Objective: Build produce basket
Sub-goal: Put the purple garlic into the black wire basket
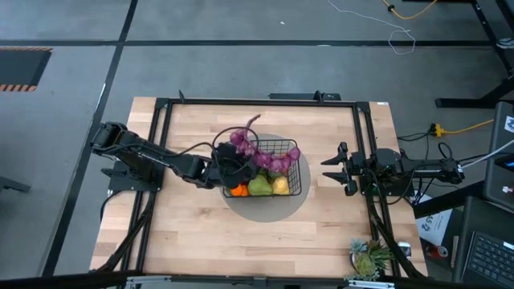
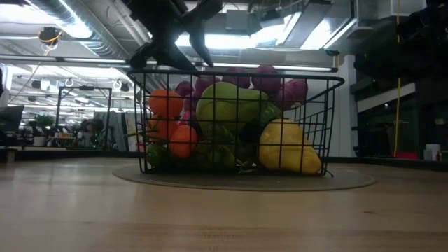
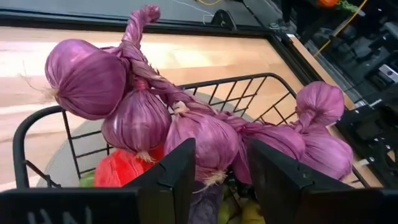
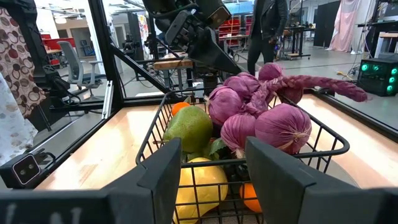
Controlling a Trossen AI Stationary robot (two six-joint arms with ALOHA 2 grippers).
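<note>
Overhead, left hand [image 1: 227, 172] spread above the basket [image 1: 295, 183] on pale wood table [image 1: 185, 233]; right hand [image 1: 332, 169] spread — workshop behind.

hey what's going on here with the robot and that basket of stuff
The robot is filling a black wire basket that sits on a round grey mat in the middle of the table. The left gripper is over the basket's left end, fingers open, right by a braided string of purple onions draped across the top. Under it lie a green pear, a yellow pear and oranges. The right gripper waits open beside the basket, holding nothing.
</note>
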